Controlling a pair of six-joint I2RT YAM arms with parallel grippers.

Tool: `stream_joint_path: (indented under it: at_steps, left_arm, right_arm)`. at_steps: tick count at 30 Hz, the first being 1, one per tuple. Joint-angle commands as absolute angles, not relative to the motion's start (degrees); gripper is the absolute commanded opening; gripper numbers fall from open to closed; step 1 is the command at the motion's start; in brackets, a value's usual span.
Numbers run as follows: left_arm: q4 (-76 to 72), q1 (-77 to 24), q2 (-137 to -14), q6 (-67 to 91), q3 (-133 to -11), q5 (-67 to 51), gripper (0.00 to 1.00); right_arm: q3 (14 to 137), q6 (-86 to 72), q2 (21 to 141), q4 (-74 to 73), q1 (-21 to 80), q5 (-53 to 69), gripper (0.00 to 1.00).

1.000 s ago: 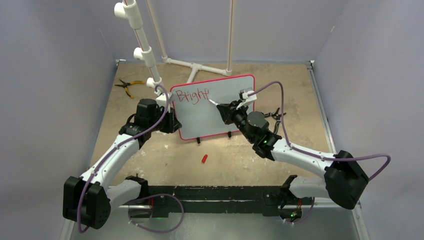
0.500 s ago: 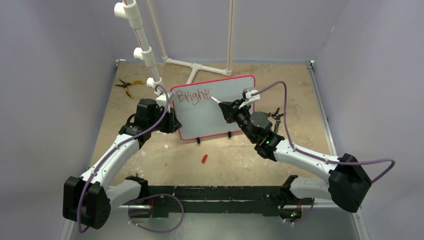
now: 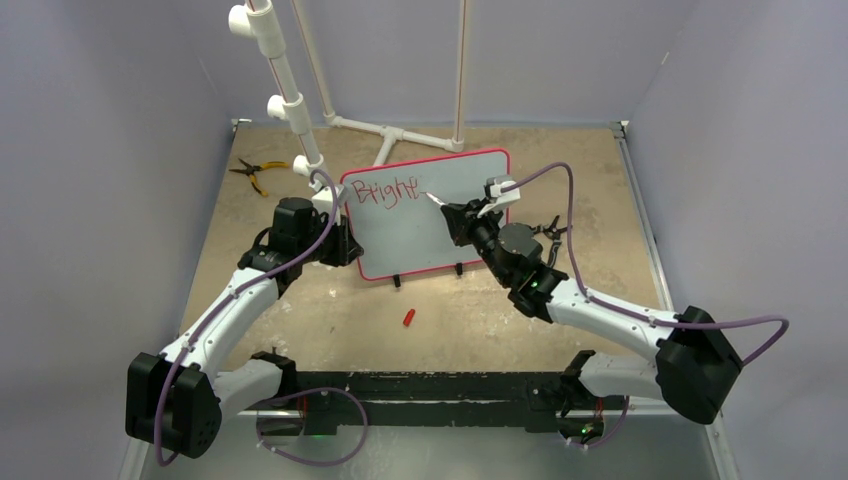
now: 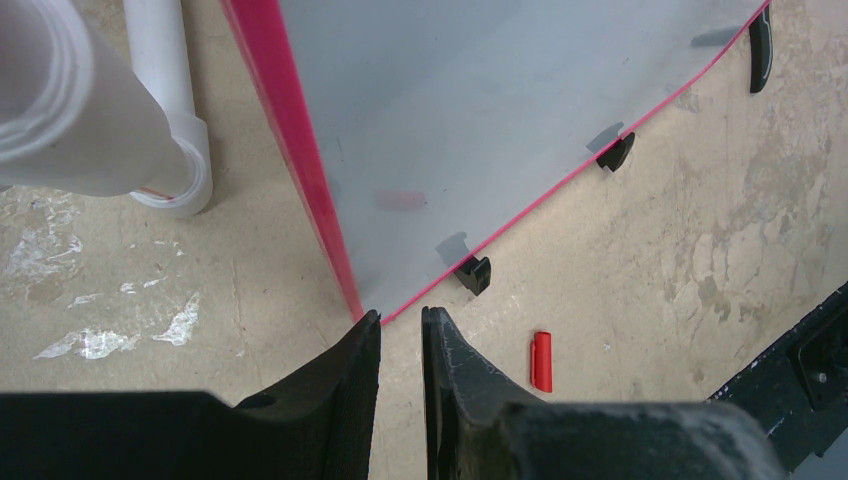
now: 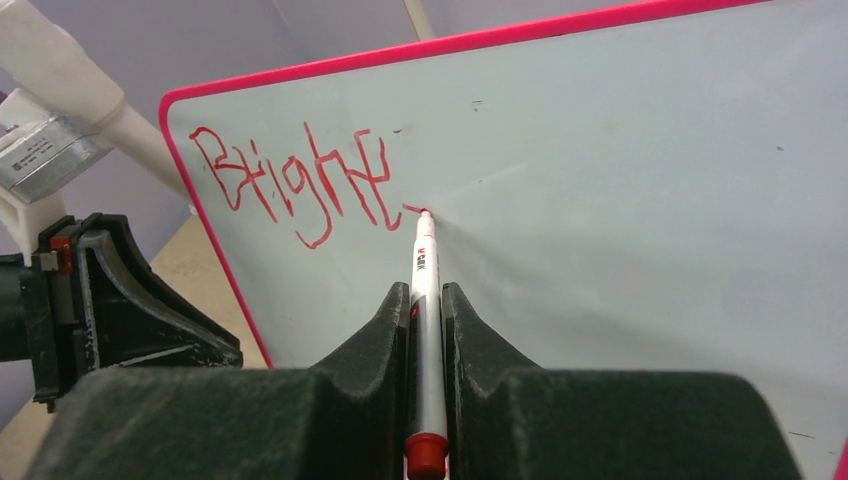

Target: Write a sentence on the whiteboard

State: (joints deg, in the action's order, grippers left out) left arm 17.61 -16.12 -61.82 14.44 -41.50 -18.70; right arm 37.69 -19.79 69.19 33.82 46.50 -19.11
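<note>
Marker point(image 5: 422, 262) in right claw point(image 5: 427, 296) touches whiteboard point(image 5: 620, 180) beside sentence point(image 5: 300, 185).

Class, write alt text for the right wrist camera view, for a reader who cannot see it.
The right gripper holds a white marker, its red tip touching the whiteboard just right of red handwritten letters reading roughly "Bright". The left gripper shows black at the board's left edge.

Cap point(image 3: 408, 318) before whiteboard point(image 3: 410, 240); pliers point(image 3: 255, 172) behind-left
</note>
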Motion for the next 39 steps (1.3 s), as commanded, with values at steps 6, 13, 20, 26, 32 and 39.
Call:
stream_joint_path:
  at_steps: [6, 13, 20, 26, 32, 39]
  left_arm:
    - [15.82, -15.82, -61.80, 14.59, -41.58, -19.03, 0.20]
    - [15.87, -15.82, -61.61, 14.53, -41.57, -19.07, 0.20]
    - [15.87, -15.82, -61.62, 14.50, -41.57, -19.05, 0.20]
    - [15.83, -15.82, -61.70, 14.50, -41.57, -19.07, 0.20]
    - [15.82, -15.82, -61.70, 14.50, -41.58, -19.06, 0.20]
    - [15.83, -15.82, -61.63, 14.50, -41.57, -19.11, 0.20]
  right_arm:
    - [40.65, -16.96, 67.21, 34.72, 46.32, -23.71, 0.00]
    - [42.24, -15.67, 68.67, 35.71, 46.36, -20.29, 0.00]
    - [42.28, -15.92, 69.93, 34.87, 46.32, -17.50, 0.00]
    - [40.82, -16.97, 69.81, 34.11, 46.34, -17.44, 0.00]
    - [38.68, -18.51, 69.00, 33.09, 46.32, -17.27, 0.00]
    - [37.70, -19.16, 68.93, 31.41, 46.32, -17.55, 0.00]
